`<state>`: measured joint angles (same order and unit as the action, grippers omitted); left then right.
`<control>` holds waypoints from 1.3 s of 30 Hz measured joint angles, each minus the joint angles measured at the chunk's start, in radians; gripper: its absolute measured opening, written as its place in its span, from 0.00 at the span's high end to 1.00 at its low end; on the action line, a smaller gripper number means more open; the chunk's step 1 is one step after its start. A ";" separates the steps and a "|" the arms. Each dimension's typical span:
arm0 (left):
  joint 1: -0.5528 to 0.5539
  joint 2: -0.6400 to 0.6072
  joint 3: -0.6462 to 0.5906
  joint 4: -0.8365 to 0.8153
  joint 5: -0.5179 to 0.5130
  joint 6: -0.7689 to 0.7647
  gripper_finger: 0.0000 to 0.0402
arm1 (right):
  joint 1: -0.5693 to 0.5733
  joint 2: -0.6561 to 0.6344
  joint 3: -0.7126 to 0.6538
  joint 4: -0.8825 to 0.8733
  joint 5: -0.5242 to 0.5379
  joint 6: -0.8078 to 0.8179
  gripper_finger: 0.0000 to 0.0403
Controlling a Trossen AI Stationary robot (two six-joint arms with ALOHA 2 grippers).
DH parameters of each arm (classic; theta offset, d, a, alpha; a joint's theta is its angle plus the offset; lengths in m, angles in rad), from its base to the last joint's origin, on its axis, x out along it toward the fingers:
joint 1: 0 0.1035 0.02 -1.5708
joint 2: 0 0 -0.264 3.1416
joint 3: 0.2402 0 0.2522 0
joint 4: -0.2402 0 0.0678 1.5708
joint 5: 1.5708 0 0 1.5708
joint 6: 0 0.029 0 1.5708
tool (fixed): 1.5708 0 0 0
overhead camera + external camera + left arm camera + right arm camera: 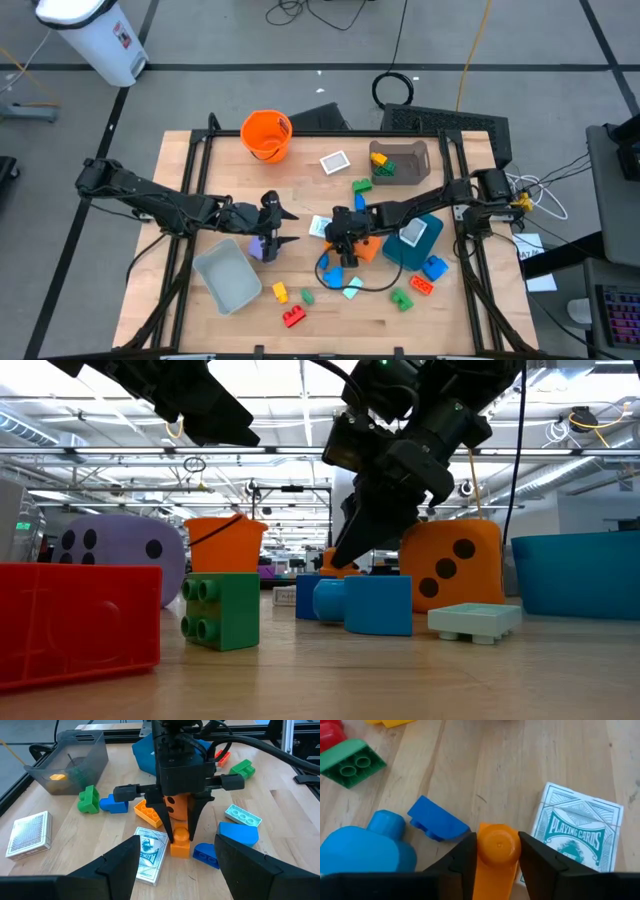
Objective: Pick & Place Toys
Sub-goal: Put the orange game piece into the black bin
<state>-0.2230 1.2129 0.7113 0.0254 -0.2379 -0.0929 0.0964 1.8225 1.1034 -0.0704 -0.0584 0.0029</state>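
Right wrist view puts it plainest: a small orange block [496, 851] with a round stud on top sits between the right gripper [496, 855] fingers, both dark fingers pressed against its sides, so the jaws are closed on it while it stands on the table [485, 760] right beside a deck of playing cards [577, 832] and close to a dark blue block [437, 824]. It looks like hard, light moulded plastic, stiff enough not to give, though smooth-sided and likely a bit slippery; the flat sides below the stud seem the sensible place to pinch (as the fingers do now), since the rounded stud would probably roll out of a grip. The left wrist view shows what that close-up cannot: the whole right gripper slanting down over the block, the orange dotted die [176, 806] just behind it, a flat orange brick [148, 813] to one side, and a pale teal plate [242, 815] and green block [89, 799] farther off. The high view alone gives the layout, with the left gripper [274, 228] waiting near the purple die [258, 246] and the grey bin [228, 275], its jaws apart and holding nothing. The low view adds only that the block's lower part is hidden behind the blue pieces [355, 602].
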 joint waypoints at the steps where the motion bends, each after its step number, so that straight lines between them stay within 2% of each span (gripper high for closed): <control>1: 0.000 0.000 0.000 0.000 0.000 -0.001 0.34 | -0.003 0.000 0.000 0.000 0.000 0.000 0.72; 10: 0.000 0.000 0.000 0.000 0.000 -0.002 0.34 | -0.005 -0.003 -0.002 0.012 0.000 -0.016 0.72; 19: 0.000 0.000 0.000 -0.002 0.000 -0.011 0.34 | -0.006 -0.115 -0.003 -0.016 0.011 -0.043 0.73; 24: 0.000 0.000 0.000 -0.005 0.000 -0.013 0.34 | -0.006 -0.201 -0.004 -0.046 0.081 -0.082 0.73; 31: 0.000 0.000 0.000 -0.008 0.000 -0.017 0.34 | -0.021 -0.341 -0.003 -0.166 0.267 -0.128 0.73; 39: 0.000 0.000 0.000 -0.007 0.000 -0.018 0.34 | -0.155 -0.470 -0.002 -0.313 0.396 -0.153 0.73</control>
<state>-0.2230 1.2126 0.7109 0.0181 -0.2375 -0.1108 -0.0586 1.3520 1.1011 -0.3838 0.3381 -0.1499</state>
